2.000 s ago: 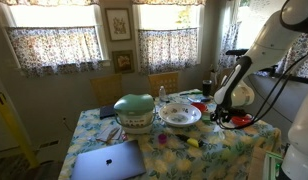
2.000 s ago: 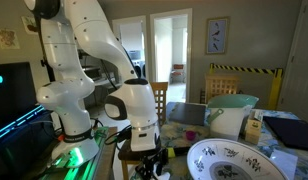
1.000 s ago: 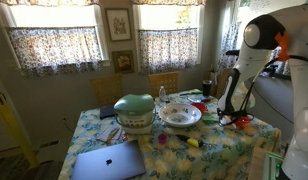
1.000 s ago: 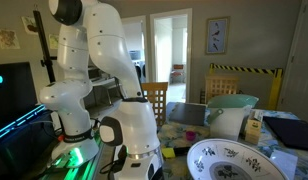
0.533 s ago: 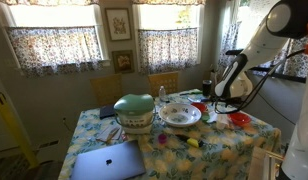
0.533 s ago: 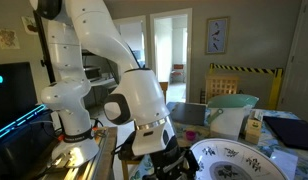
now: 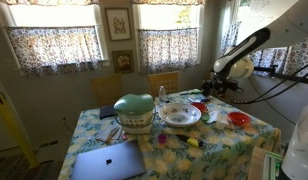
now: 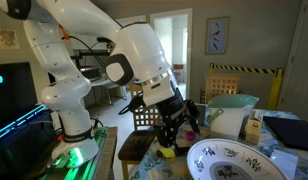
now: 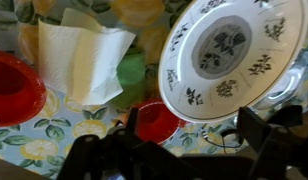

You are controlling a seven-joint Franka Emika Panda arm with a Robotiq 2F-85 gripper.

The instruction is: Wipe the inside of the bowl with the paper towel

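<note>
The bowl [image 9: 234,50], white with dark speckled marks inside, sits on the floral tablecloth; it shows in both exterior views [image 7: 180,113] [image 8: 234,160]. The paper towel [image 9: 79,60], a white sheet, sits crumpled on the cloth beside the bowl, clear of its rim. My gripper [image 9: 194,140] hovers above the table by the bowl's edge, open and empty, with its fingers wide apart. In the exterior views the gripper [image 7: 207,90] [image 8: 179,125] hangs in the air beside the bowl, touching nothing.
A pale green lidded pot [image 7: 134,110] [image 8: 229,110] stands by the bowl. A grey laptop [image 7: 107,160] lies at the table's front. A red dish [image 9: 14,85] [image 7: 238,119] and a small red cup [image 9: 159,122] sit near the towel.
The arm has swung up from low beside the table's edge and over toward the bowl. The gripper now hangs above the tabletop. The bowl and pot have not moved.
</note>
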